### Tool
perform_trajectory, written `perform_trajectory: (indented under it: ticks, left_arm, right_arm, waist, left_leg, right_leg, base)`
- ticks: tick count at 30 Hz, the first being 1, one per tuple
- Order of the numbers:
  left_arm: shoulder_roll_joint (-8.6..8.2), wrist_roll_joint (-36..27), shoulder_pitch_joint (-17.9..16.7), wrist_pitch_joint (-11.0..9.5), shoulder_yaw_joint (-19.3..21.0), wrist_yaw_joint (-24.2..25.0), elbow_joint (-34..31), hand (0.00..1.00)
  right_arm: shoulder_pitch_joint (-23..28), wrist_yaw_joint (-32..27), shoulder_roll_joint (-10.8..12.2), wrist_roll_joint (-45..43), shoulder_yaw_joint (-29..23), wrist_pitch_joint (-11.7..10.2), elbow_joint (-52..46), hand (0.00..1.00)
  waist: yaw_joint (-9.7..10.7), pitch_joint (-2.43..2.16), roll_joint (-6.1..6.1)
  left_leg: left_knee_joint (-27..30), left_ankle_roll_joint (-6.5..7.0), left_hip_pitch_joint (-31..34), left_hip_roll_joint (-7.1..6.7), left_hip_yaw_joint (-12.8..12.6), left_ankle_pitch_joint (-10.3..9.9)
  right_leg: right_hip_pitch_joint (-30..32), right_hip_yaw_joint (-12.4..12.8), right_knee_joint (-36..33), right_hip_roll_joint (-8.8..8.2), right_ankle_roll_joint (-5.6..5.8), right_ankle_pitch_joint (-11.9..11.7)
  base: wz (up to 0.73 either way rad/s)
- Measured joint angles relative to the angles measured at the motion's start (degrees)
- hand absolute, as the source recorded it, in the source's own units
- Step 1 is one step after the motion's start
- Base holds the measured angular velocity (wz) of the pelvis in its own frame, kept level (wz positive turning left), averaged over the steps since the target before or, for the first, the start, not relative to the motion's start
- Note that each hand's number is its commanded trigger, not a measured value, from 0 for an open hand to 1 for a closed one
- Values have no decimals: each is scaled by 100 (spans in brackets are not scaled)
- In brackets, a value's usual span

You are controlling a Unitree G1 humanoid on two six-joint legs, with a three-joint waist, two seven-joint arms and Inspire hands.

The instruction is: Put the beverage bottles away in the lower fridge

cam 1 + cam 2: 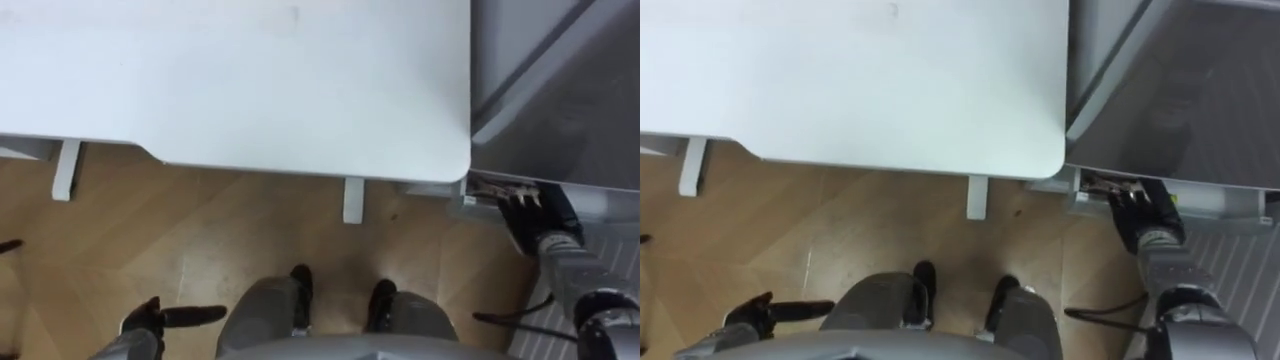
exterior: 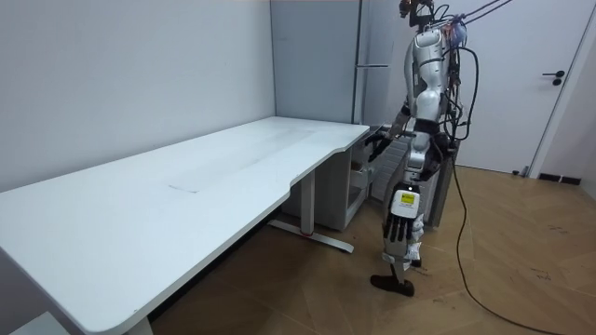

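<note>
right hand (image 1: 527, 222): fingers straight, at fridge (image 1: 565, 85) door's lower edge | left hand (image 1: 150, 320): fingers straight, empty, below bench (image 1: 250, 85) edge

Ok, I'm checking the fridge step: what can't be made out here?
Inside of the fridge: mostly hidden behind its grey front, eye views.
Hold of the right hand: the fridge's lower edge covers its front, eye views; too small in room view.
Fridge's lower part, room view: behind robot and table.

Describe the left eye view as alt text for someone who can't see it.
Looking down, the robot's right hand reaches to the bottom edge of a grey fridge door at right, beside a white table. Its left hand hangs low at left over the wood floor.
</note>
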State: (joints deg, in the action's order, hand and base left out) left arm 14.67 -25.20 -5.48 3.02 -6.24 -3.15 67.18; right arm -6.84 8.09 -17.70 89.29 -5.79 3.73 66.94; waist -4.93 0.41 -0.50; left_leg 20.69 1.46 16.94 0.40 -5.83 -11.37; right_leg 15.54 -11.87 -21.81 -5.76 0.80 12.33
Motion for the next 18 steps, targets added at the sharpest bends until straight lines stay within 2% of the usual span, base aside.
perform_trajectory:
  ticks: [2, 4, 6, 9, 10, 13, 18]
  left_arm:
    - [-28, -1, -182, -2, 121, 23, 23, 0]
    - [-81, -8, -262, -28, 360, 27, 48, 0]
    - [-85, -8, -345, -95, 386, 26, 41, 0]
    - [-113, 4, -430, -98, 435, 15, 27, 0]
    - [-148, 4, -464, -97, 566, -13, 46, 0]
    - [-285, 53, -570, -92, 829, -94, 3, 0]
    - [-418, 55, -667, -87, 853, -178, -16, 0]
  right_arm:
    - [264, 101, 133, 23, -5, -10, -66, 0]
    - [453, 209, 221, 44, -8, -21, -83, 0]
    - [670, 252, 295, 41, -4, -44, -174, 0]
    - [885, 343, 376, 16, -1, -56, -264, 0]
    - [1007, 377, 420, 10, -2, -57, -274, 0]
    - [1181, 468, 538, -241, 1, -36, -281, 0]
    - [1473, 471, 652, -642, 0, 13, -201, 0]
  waist:
    - [13, -27, 14]
    - [34, -31, 36]
    - [50, -44, 60]
    - [146, -28, 99]
    - [148, -15, 117]
    - [163, -19, 148]
    - [176, -13, 167]
  left_leg:
    - [-255, -2, -374, -16, -60, 1]
    - [-409, -9, -604, -17, -82, 6]
    - [-509, -14, -780, -7, -86, 5]
    - [-580, -27, -1031, -14, -78, -7]
    - [-695, -27, -1187, -21, -79, -7]
    - [-826, -44, -1461, -25, -73, -21]
    - [-936, -67, -1744, -15, -24, -38]
  right_leg:
    - [-300, 65, 149, 15, 28, -17]
    - [-532, 59, 341, 42, 46, -45]
    - [-767, 37, 554, 83, 57, -89]
    - [-1112, 3, 784, 102, 83, -131]
    - [-1242, 11, 844, 111, 89, -134]
    - [-1499, 15, 963, 131, 101, -141]
    - [-1783, 5, 1035, 163, 104, -144]
  base:
    - [-20]
    - [-6]
    - [2]
    - [1]
    - [0]
    - [-1]
    - [0]
